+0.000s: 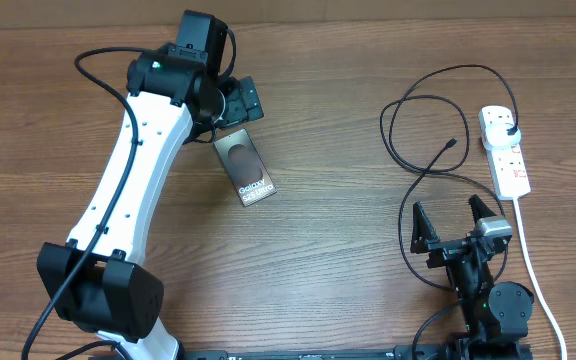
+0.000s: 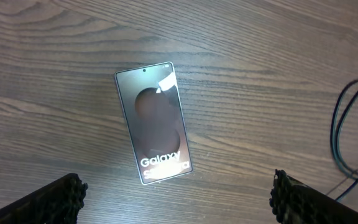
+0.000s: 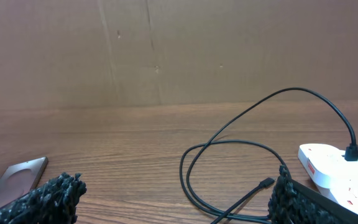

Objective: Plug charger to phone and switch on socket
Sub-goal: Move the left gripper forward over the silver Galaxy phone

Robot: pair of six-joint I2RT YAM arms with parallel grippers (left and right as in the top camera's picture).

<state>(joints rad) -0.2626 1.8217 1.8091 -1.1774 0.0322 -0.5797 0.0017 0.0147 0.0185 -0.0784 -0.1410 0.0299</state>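
— Where do our claws stand?

— Our left claw point(image 2: 176, 188) is spread wide and grips nothing. It hangs above the phone point(image 1: 246, 170), which lies flat on the table point(image 1: 348, 250) with its lettering up. We think that it waits there to steady the phone for the plugging.

— And the right one?

— Our right claw point(image 1: 446, 210) is also wide apart and empty, held well above the table near our base. The small tip point(image 1: 452, 143) of the cable point(image 3: 297, 89) lies just ahead of it, so we judge that it is placed to pick up this tip.

— Is the other end ready?

— The black plug point(image 1: 509, 131) seems already seated in the power strip point(image 1: 511, 165) at the far right. Whether the switch is on, we cannot tell.

— What stands in the way?

— The cable makes loose loops, one bending close beside the right claw, and these could drag. The thick white cord point(image 1: 528, 250) runs down beside the right arm. The tip and the phone are well apart.
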